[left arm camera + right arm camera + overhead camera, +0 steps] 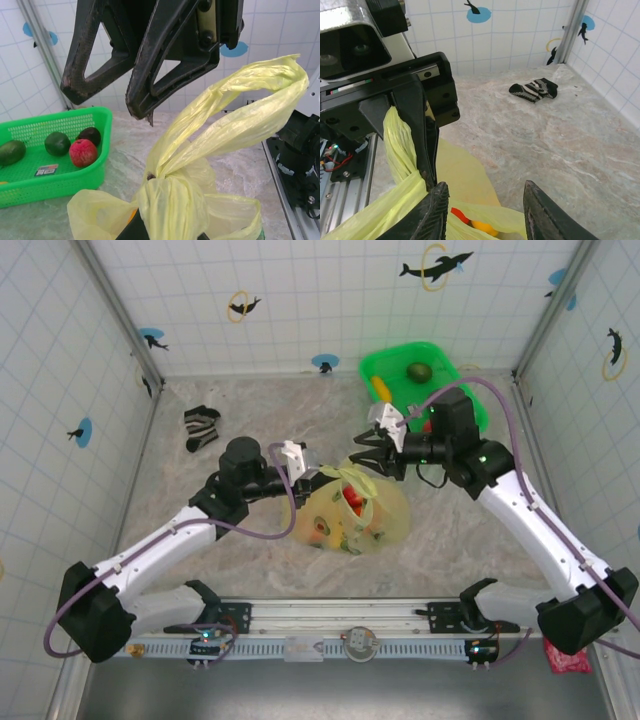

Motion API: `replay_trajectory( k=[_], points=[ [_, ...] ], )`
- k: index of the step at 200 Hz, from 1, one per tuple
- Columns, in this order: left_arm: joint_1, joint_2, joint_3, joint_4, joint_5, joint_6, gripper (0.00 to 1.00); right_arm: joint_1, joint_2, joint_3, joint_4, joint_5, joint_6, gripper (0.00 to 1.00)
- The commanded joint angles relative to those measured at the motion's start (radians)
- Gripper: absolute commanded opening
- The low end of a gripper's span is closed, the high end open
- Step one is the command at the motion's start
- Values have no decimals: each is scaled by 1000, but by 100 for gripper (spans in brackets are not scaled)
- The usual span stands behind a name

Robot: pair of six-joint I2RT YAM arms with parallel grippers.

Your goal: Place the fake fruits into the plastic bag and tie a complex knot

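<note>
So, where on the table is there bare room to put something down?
Free: the stretch along the back wall between the sock and the green basket, and the patch between the plastic bag and the right arm. Crowded: the middle, where the left gripper and the right gripper meet over the bag.

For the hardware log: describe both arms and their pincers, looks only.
The left arm and right arm match: white links, black joints and bases, a purple cable along each. The left pincer and right pincer are black, a white block at each wrist; the right's fingers show triangular cut-outs.
</note>
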Motion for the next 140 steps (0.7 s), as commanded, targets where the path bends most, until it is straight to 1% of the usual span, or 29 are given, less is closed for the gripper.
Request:
replay_trajectory(
  k=[1,20,29,44,94,122,140],
  points=[
    [-7,-20,-6,-3,25,32,0,23,0,0,-29,-60,-45,46],
    [-7,-21,-5,-4,24,33,0,48,5,-1,-72,-20,-89,50],
    [-7,-21,-6,-4,26,33,0,60,9,0,-94,18,-113,50],
    [-8,-20,-2,-5,28,33,0,66,13,-3,-114,45,-135,50],
    [-9,-18,-2,-7,33,32,0,83,29,-1,-121,61,-151,50],
    [-10,-17,2,-11,32,35,0,100,48,12,-121,61,-153,55],
    [-10,-14,4,-17,33,38,0,105,57,23,-122,54,-153,55]
  ],
)
